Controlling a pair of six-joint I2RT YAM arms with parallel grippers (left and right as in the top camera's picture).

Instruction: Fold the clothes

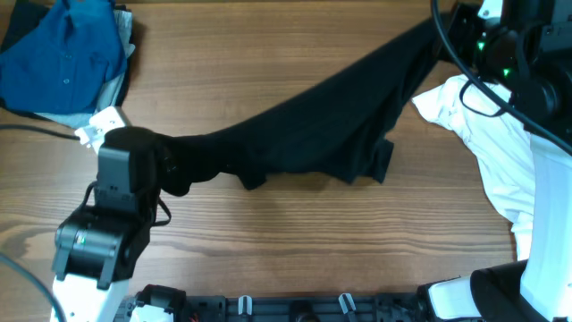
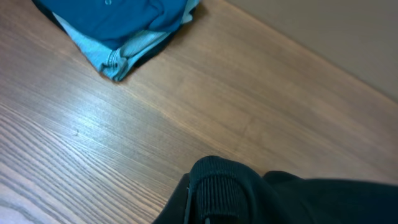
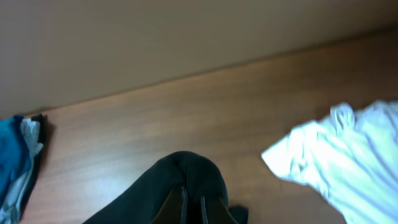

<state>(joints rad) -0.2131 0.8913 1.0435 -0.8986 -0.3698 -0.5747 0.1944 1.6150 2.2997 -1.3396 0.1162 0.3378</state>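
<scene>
The black T-shirt spans the worktop, with its long axis running diagonally from near-left to far-right. The left tool is clamped on the near-left end. The right tool is clamped on the far-right end. The left arm is nearer.

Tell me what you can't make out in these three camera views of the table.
Left tool, left wrist view: fingertips buried under the bunched fabric of the black T-shirt.
Right tool, right wrist view: wrapped in the same fabric and cut off by the bottom edge.
White T-shirt, overhead: partly under the right arm, cut by the right edge.
Blue shirt, overhead: cut by the top-left corner.
</scene>
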